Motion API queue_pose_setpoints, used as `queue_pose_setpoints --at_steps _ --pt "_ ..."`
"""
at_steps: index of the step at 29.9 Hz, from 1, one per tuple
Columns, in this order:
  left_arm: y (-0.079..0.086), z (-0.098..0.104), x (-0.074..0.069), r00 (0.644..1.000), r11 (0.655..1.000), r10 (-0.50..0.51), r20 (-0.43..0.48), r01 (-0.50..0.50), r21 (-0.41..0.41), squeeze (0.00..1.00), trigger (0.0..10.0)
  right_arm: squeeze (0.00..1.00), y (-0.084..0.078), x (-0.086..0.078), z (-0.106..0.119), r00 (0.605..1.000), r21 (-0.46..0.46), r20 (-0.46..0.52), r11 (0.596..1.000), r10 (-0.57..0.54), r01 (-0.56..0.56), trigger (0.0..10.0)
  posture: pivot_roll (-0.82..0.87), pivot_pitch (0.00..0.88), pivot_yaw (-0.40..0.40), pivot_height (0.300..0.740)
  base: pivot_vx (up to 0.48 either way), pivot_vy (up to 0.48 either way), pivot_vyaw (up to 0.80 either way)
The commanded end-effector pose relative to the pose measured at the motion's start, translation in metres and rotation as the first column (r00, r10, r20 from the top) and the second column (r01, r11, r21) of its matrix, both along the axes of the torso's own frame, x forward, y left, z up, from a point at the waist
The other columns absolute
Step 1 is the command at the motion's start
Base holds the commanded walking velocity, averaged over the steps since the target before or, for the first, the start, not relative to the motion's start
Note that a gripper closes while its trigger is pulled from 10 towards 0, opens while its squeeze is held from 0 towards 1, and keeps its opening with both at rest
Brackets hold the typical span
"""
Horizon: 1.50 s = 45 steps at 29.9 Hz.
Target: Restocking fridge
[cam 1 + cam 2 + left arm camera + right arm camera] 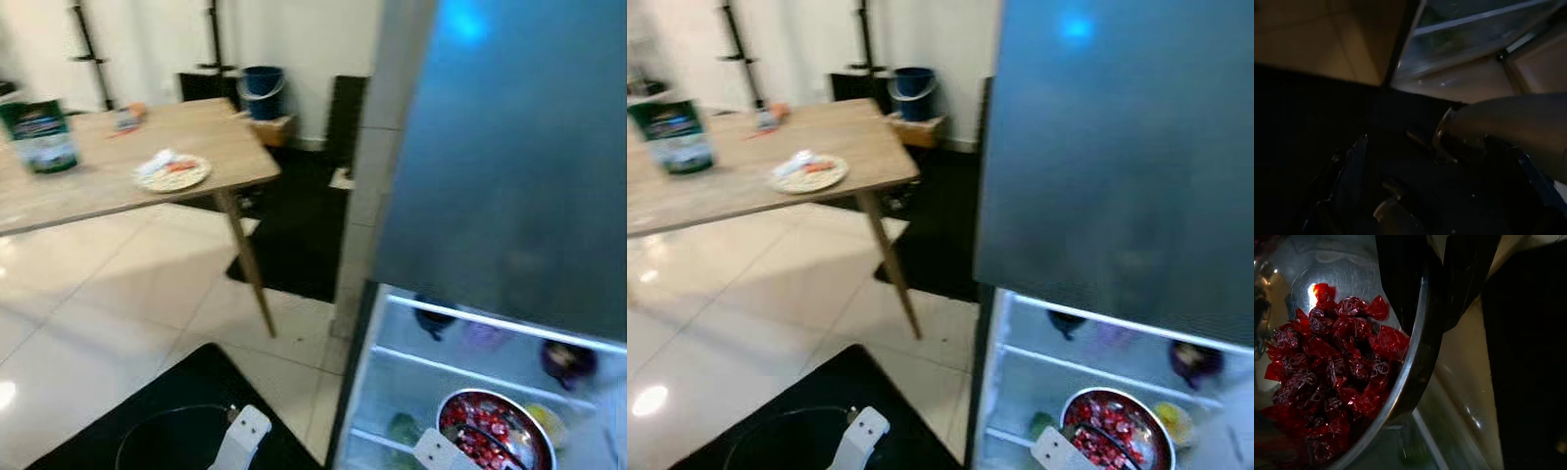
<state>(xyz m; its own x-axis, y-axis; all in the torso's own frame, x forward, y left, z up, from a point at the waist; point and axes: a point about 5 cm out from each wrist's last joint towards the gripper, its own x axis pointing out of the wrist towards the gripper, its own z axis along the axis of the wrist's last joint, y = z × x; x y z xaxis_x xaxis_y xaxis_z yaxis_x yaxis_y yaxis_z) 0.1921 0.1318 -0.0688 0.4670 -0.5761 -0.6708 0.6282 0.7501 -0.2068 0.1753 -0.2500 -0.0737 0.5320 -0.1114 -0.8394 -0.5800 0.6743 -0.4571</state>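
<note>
Bowl [496, 431] of red wrapped sweets [1332, 377] hung at the open fridge [509, 196], its rim pinched by the right hand [1437, 279]; it needed keeping level while sliding onto a shelf [470, 377].

Wooden worktop [118, 176] upper left of frame carries green pouch [39, 137], plate of food [172, 173]; fridge shelf [470, 377] lower right.

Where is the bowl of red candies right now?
The steel bowl of red candies sits low right in the head views, before the open fridge's lit shelves, its rim pinched by the right pincer.
</note>
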Motion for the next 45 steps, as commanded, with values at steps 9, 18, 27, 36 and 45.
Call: queue_pose_setpoints --at_steps 9,18,27,36,45 --pt "0.007 -0.008 -0.013 0.999 0.999 -0.004 -0.043 0.006 0.038 0.00 10.0 0.00 0.006 0.013 0.006 0.999 0.028 0.053 1.000 0.013 -0.014 10.0 -0.12 0.000 -0.016 0.740 0.000 0.000 0.00" --pt "0.007 -0.008 -0.014 0.999 0.999 -0.006 -0.042 0.007 0.039 0.00 10.0 0.00 0.009 0.014 0.005 0.999 0.031 0.046 0.999 0.027 -0.028 10.0 -0.12 0.000 -0.018 0.740 0.000 0.000 -0.53" --pt "0.003 -0.008 -0.014 0.999 0.999 -0.023 -0.039 0.025 0.035 0.00 10.0 0.00 0.011 0.018 0.007 0.998 0.042 0.059 0.998 0.039 -0.041 10.0 -0.12 0.000 -0.019 0.740 0.000 0.000 0.00" --pt "0.001 -0.006 -0.012 0.999 0.999 -0.030 -0.029 0.031 0.034 0.00 10.0 0.00 0.011 0.020 0.008 0.997 0.032 0.056 0.998 0.048 -0.050 10.0 -0.12 0.000 -0.020 0.735 0.000 0.000 0.00" --pt "-0.001 -0.004 -0.007 0.999 0.999 -0.039 -0.010 0.039 0.027 0.00 10.0 0.00 0.012 0.026 0.011 0.996 0.034 0.070 0.998 0.056 -0.058 10.0 -0.12 0.000 -0.024 0.695 0.000 0.000 0.00"
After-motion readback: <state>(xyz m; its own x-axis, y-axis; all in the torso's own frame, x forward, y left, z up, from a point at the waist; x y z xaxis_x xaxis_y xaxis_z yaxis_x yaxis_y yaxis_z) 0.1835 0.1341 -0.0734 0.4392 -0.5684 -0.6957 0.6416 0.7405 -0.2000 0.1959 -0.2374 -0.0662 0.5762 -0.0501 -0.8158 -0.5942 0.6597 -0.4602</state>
